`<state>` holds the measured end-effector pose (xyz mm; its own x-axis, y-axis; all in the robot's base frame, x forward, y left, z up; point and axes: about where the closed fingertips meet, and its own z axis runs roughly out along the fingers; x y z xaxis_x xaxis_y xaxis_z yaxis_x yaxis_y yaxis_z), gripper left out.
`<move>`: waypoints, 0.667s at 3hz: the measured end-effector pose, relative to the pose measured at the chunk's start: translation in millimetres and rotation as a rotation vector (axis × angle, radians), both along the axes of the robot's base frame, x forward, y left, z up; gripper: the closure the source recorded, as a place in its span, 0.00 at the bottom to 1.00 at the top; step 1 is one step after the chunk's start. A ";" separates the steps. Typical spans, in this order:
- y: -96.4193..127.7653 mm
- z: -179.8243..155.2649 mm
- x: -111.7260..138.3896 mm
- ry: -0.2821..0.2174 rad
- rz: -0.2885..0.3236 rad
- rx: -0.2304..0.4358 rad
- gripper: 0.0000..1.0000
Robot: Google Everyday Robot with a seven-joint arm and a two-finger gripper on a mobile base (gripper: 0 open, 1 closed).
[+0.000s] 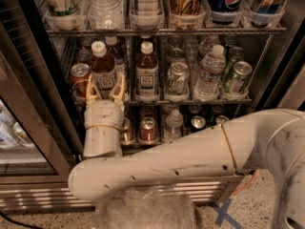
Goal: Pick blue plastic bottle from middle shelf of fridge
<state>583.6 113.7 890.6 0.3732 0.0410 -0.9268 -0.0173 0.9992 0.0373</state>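
Note:
The fridge (28,104) stands open with its wire racks in view. On the middle shelf (162,100) two blue plastic bottles of brown liquid stand with white caps and dark labels, one at the left (102,66) and one beside it (147,73). My gripper (104,90) reaches into this shelf at the left bottle. Its cream fingers (90,87) stand apart on either side of the bottle's label. The bottle stands upright on the shelf.
A red can (79,78) sits just left of the gripper. Green cans (177,78) and a clear water bottle (209,70) stand to the right. Short cans (147,128) fill the rack below, cans and bottles (105,6) the rack above. The glass door (14,142) is at the left.

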 end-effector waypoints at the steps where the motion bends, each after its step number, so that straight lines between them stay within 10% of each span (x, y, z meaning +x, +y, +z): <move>1: -3.8 3.7 -17.8 0.020 0.048 0.029 1.00; 2: -6.7 8.6 -29.5 0.019 0.083 0.041 1.00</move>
<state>554.2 107.0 899.2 0.3495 0.1096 -0.9305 -0.0993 0.9919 0.0795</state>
